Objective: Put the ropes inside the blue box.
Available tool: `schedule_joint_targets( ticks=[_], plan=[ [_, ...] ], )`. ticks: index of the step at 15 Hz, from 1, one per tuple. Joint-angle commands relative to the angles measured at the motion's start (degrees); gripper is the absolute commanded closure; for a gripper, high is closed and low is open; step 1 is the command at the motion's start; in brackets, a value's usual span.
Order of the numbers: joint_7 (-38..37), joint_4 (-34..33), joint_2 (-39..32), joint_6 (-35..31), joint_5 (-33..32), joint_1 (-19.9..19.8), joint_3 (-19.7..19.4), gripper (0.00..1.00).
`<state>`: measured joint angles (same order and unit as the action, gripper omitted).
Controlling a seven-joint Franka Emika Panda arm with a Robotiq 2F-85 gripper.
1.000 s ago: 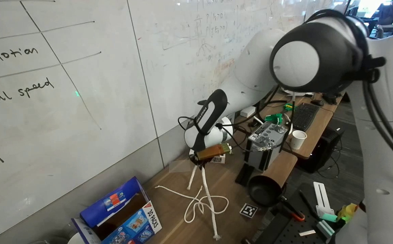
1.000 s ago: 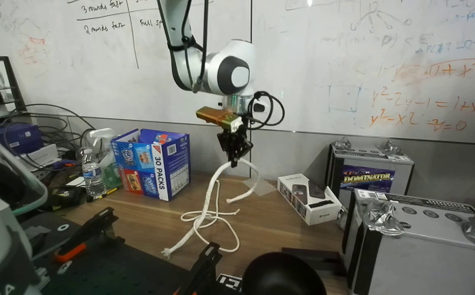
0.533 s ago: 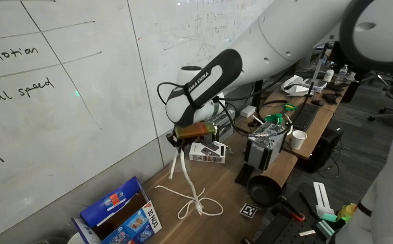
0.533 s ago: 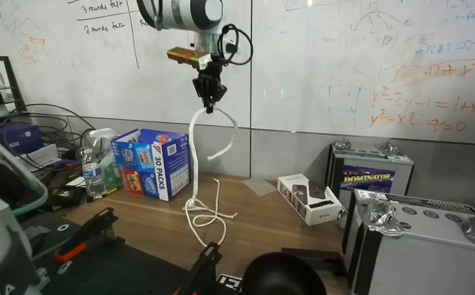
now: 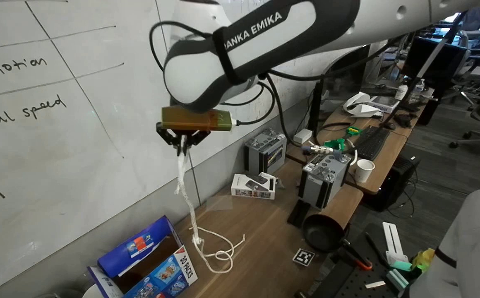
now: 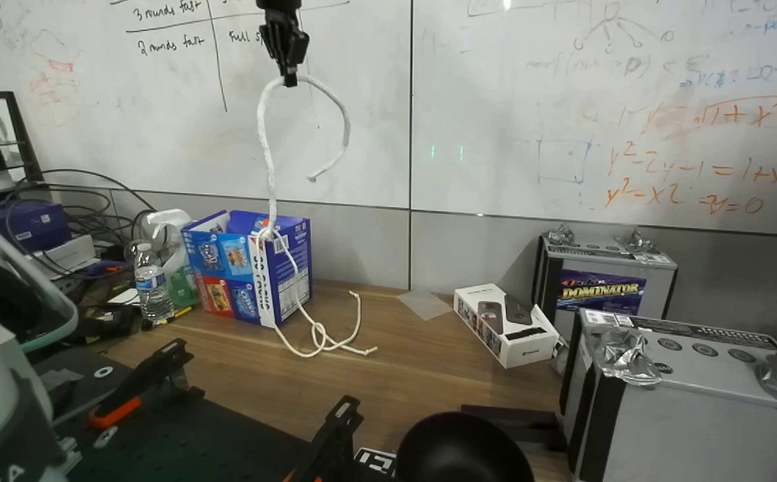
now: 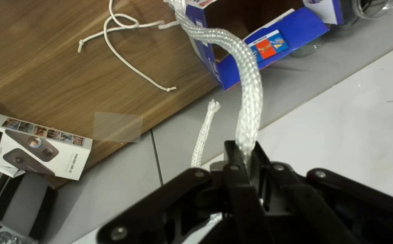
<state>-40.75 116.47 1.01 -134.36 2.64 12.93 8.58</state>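
The blue box point(image 5: 163, 275) stands open-topped on the table by the wall; it also shows in an exterior view point(image 6: 228, 261) and in the wrist view point(image 7: 296, 32). My gripper point(image 5: 182, 151) is high above the table, to the right of the box, and shut on the thick white rope point(image 5: 188, 200). In the wrist view the rope point(image 7: 250, 84) sits between the fingertips point(image 7: 245, 150), its short end curling beside them. Its long end hangs down to a joint with thinner white cord point(image 6: 298, 304), which loops onto the table beside the box. In an exterior view the rope point(image 6: 266, 144) passes before the box's side.
The whiteboard wall stands close behind the box. A water bottle point(image 6: 153, 288) stands beside the box. A white product box point(image 5: 253, 187), grey devices point(image 5: 325, 180) and a black pan point(image 5: 323, 232) are farther along the table. Black clamps point(image 6: 147, 378) stand at the front.
My gripper has risen and moved toward the blue box with the rope in it. The rope's thick end has lifted off the table and the thin cord has dragged toward the box.
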Motion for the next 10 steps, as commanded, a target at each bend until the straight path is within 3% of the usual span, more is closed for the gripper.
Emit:
schedule_joint_targets(
  ticks=[1,6,10],
  plan=[
    [-11.62,-7.85,1.24,6.12,-7.45,1.54,4.61,0.97],
    [-19.45,-16.73,-2.03,9.86,-15.60,2.72,8.61,0.97],
    [-21.47,-20.75,-6.38,9.29,-20.03,2.60,7.48,0.97]
  ],
)
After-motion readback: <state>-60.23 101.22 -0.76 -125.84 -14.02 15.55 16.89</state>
